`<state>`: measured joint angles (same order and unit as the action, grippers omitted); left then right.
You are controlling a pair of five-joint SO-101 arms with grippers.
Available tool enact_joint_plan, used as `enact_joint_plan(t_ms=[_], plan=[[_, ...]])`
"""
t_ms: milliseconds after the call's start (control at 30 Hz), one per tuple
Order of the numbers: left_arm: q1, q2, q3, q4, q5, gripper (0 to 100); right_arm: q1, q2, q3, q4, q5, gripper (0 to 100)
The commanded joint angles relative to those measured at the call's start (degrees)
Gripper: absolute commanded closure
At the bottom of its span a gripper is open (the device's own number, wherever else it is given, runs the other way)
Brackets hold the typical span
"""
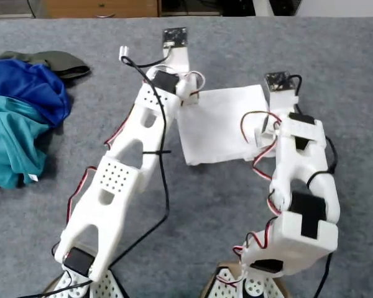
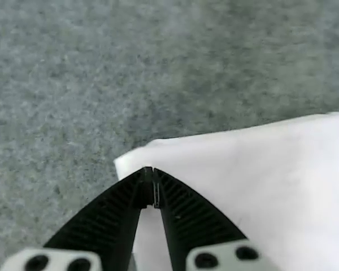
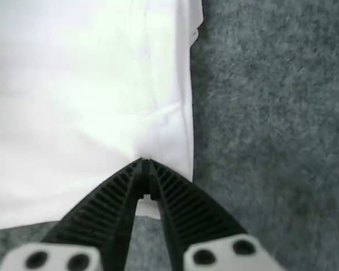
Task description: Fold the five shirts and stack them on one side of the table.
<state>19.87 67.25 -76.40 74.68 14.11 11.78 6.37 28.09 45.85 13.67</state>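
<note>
I have the white shirt [image 1: 221,127] lying flat as a partly folded rectangle in the middle of the tabletop [image 1: 236,205], toward its far edge. It sits a little askew to the edges.

My left gripper [image 2: 152,183] has its jaws pressed together on the shirt's far-left corner. The cloth looks pinched between the tips, and the corner sits slightly proud of the grey surface. My right gripper [image 3: 144,175] is likewise clamped on the shirt, just inside its right-hand edge, with small creases running out from the tips.

So the shirt lies between the two grippers, and its longer side runs roughly from one to the other. Each arm is on its own side of it, and neither has to cross over. I judge the next move to be my right gripper letting go and drawing away to the right, with the shirt staying about where it is.

The high view gives me the layout, but the arms hide both sets of tips there. The wrist views show the pinches and how close each is to the hem.

At the left edge of the tabletop wait a blue shirt [image 1: 25,87], a teal shirt [image 1: 12,146] and an olive shirt [image 1: 59,62], heaped and unfolded. That makes the right side look like the better place for the stack.
</note>
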Motion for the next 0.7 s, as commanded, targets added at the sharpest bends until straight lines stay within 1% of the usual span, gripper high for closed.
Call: enact_joint_plan(t_ms=[0,233,333,400,467,633,667], plan=[[-0.8,-0.4,2.9,-3.0,0.6,98,0.7,-5.8,1.1,-1.6,-1.3,99.5],[-0.9,-0.6,3.5,-2.8,0.6,98,-3.0,-18.5,11.5,-7.8,-1.5,99.5],[-1.0,-0.6,3.3,-2.9,0.6,98,-2.7,-25.9,14.7,-9.6,-5.9,99.5],[-1.2,-0.6,2.5,-2.4,0.4,98,-1.1,-29.6,15.4,-9.4,-7.6,99.4],[-1.4,-0.7,-0.5,1.5,0.3,98,0.8,-32.4,15.0,-7.2,-8.2,99.4],[-5.0,-0.7,-15.9,16.6,-0.9,98,8.6,-36.3,10.8,3.4,-7.6,99.5],[-6.0,-0.6,-19.2,20.4,-1.3,98,9.9,-36.8,10.0,6.3,-6.4,99.5]])
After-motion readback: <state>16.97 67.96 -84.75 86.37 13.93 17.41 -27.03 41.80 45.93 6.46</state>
